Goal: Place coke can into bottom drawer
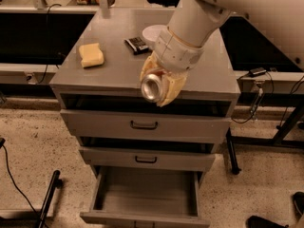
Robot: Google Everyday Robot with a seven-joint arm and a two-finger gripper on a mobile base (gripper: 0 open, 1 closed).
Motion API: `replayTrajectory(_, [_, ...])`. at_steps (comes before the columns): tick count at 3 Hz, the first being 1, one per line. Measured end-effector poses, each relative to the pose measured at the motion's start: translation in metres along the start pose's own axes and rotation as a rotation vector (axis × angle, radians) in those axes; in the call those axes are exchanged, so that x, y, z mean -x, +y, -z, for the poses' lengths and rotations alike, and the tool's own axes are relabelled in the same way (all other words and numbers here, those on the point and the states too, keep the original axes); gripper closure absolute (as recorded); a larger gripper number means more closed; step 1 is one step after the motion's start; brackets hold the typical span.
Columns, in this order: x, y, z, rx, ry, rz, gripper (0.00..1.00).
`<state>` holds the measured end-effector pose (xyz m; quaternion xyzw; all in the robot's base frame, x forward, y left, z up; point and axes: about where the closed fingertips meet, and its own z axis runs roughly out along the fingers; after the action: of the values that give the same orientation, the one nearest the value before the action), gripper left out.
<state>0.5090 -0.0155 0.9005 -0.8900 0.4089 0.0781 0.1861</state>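
My gripper (159, 83) is shut on the coke can (153, 85), held on its side with its silver end facing the camera. It hangs at the front edge of the grey cabinet top (118, 65), above the drawers. The bottom drawer (145, 194) is pulled open below, with a plain grey floor and nothing in it. The two upper drawers with dark handles are pulled out a little.
A yellow sponge (91, 54) lies on the cabinet top at the left. A white bowl (154, 33) and a dark packet (137, 44) sit behind my arm. Cables and table legs stand on the floor at both sides.
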Motion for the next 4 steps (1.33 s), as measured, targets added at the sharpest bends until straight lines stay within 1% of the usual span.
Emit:
replayTrajectory(1, [0.046,0.028,-0.019,-0.089,-0.11,-0.047,1.0])
replayTrajectory(2, [0.094,0.047,-0.055,-0.163,-0.258,-0.039,1.0])
replayTrajectory(3, [0.121,0.057,-0.074,-0.207,-0.331,-0.065,1.0])
replayTrajectory(4, [0.068,0.078,-0.119,-0.202,-0.39,-0.19,1.0])
